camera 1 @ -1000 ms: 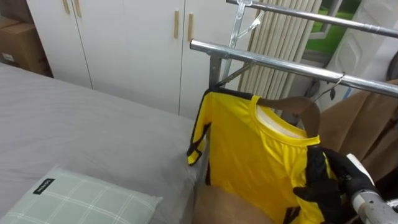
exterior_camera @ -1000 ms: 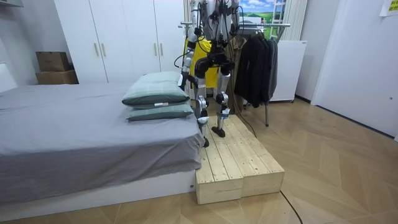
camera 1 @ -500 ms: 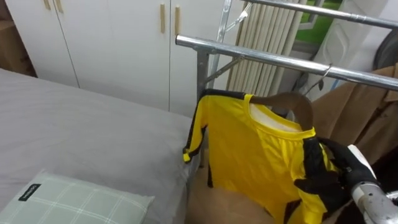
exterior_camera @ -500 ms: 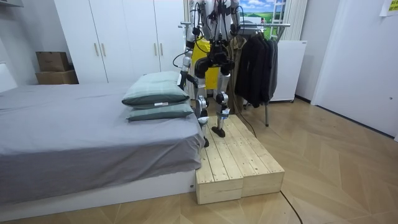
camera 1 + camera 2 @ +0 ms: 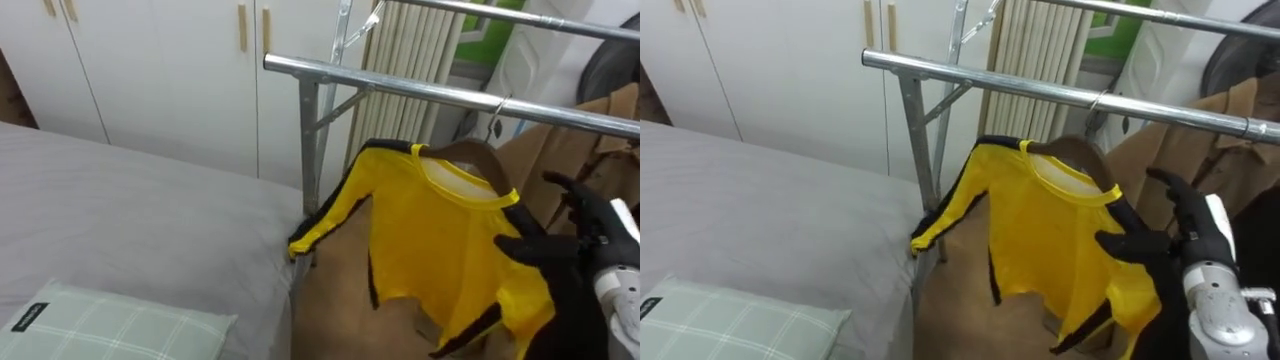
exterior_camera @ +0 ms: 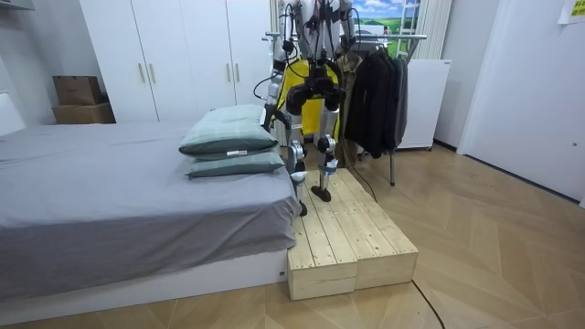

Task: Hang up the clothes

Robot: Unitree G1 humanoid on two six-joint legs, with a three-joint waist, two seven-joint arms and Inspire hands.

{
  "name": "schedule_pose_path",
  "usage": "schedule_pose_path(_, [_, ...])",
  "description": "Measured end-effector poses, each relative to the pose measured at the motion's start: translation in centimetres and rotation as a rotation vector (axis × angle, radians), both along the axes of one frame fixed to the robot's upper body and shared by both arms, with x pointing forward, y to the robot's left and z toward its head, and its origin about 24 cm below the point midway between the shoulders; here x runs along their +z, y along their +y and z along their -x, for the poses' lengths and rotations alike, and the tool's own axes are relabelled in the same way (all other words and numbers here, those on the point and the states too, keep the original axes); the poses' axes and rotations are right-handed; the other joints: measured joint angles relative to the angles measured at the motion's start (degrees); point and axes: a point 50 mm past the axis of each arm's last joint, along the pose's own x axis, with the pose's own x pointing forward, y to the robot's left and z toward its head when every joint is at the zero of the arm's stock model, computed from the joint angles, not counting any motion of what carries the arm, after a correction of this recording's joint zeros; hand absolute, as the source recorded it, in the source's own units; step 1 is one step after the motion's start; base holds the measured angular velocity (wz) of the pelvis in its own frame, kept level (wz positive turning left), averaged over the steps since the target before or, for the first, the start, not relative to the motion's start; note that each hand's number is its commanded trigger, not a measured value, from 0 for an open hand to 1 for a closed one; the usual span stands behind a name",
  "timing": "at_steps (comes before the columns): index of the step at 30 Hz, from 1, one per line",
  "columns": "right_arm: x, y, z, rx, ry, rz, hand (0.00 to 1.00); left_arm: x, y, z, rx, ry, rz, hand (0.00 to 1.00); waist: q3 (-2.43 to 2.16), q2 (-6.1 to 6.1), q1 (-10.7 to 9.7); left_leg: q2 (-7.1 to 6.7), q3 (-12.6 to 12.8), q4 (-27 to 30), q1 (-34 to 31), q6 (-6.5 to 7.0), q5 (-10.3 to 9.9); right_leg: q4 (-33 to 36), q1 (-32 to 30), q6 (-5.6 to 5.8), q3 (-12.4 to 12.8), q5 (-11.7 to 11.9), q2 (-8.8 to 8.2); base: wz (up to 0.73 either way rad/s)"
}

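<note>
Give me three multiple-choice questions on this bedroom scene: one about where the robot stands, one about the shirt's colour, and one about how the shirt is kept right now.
1. Where does the robot stand?
A. On a wooden platform beside the bed
B. On top of the bed
C. In the far right corner of the room

2. What colour is the shirt?
A. White
B. Yellow with black trim
C. Red

3. How is the shirt kept?
A. Folded on a pillow
B. Lying on the floor
C. On a wooden hanger

Answers:
1 A: the room view shows it on the wooden platform next to the bed.
2 B: the shirt is yellow with black edges.
3 C: the hanger shows at its collar.
</note>
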Motion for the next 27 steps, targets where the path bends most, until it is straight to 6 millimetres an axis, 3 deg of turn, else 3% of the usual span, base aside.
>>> schedule_pose_path(9, [0.2,-1.6,0.8,-0.168,-0.067,-0.101,0.00,-0.1,-0.3,0.4,0.041,-0.003,0.007,0.00,-0.03,0.11,-1.05,-0.02,0.18,-0.27,-0.56,0.03,0.02,-0.38,-0.19,0.14,0.34,0.43,-0.17,-0.01])
schedule_pose_path(14, [0.6,-1.8,0.9,-0.229,-0.094,-0.086,0.00,-0.2,-0.8,0.8,0.047,0.005,0.017,0.00,-0.49,0.92,-1.04,-0.06,0.41,-0.54,-0.28,0.03,0.02,-0.37,-0.14,0.15,0.45,0.43,-0.19,0.00])
schedule_pose_path(27, [1.0,-2.6,2.9,-0.299,-0.147,-0.073,0.00,-0.3,-1.0,1.0,0.049,0.010,0.021,0.00,-0.36,1.52,-1.44,-0.11,1.54,-0.44,-0.08,0.07,-0.01,-0.13,-0.34,0.48,1.81,0.45,0.00,-0.05])
